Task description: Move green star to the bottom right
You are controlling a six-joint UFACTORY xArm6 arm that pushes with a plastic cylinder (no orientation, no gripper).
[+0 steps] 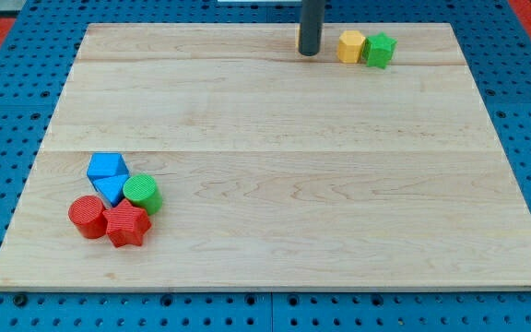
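Note:
The green star (380,49) lies near the view's top edge of the wooden board, right of centre. It touches a yellow block (350,46) on its left side. My tip (309,52) stands on the board just left of the yellow block, a small gap apart from it, and touches no block.
A cluster sits at the view's lower left: a blue block (107,166), a blue triangle-like block (112,188), a green cylinder (142,194), a red cylinder (88,217) and a red star (126,224). The wooden board (339,203) lies on a blue pegboard.

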